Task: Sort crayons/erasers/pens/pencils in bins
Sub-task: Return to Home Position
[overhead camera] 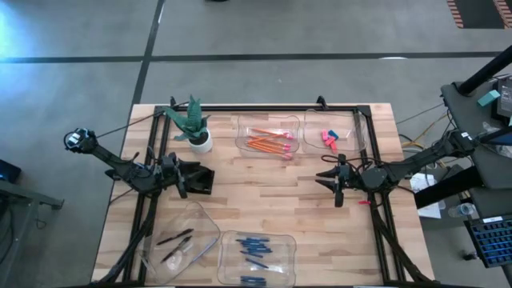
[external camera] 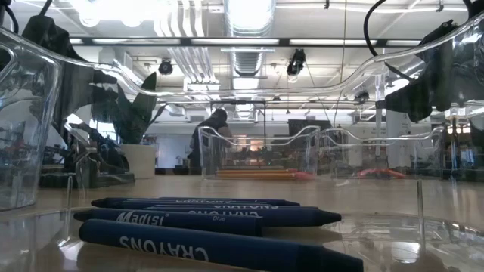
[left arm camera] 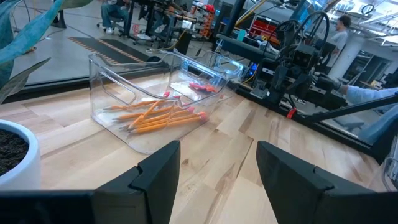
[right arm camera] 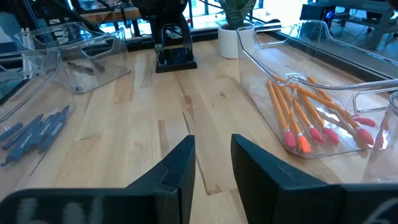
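Four clear bins stand on the wooden table. The far middle bin [overhead camera: 268,134] holds orange pencils [right arm camera: 298,109]. The far right bin [overhead camera: 334,132] holds pink and red erasers and a light-blue one [overhead camera: 330,138]. The near left bin [overhead camera: 180,240] holds black pens [overhead camera: 176,238]. The near middle bin [overhead camera: 258,256] holds dark-blue crayons [external camera: 212,219]. My left gripper [overhead camera: 210,181] is open and empty at mid-left, well above the table. My right gripper [overhead camera: 322,181] is open a little and empty at mid-right, facing the left one.
A potted plant [overhead camera: 196,128] in a white pot stands at the far left, beside the pencil bin. A small red piece [overhead camera: 364,202] lies on the table beside my right arm. Bare wood lies between the two grippers. People and equipment show in the room beyond.
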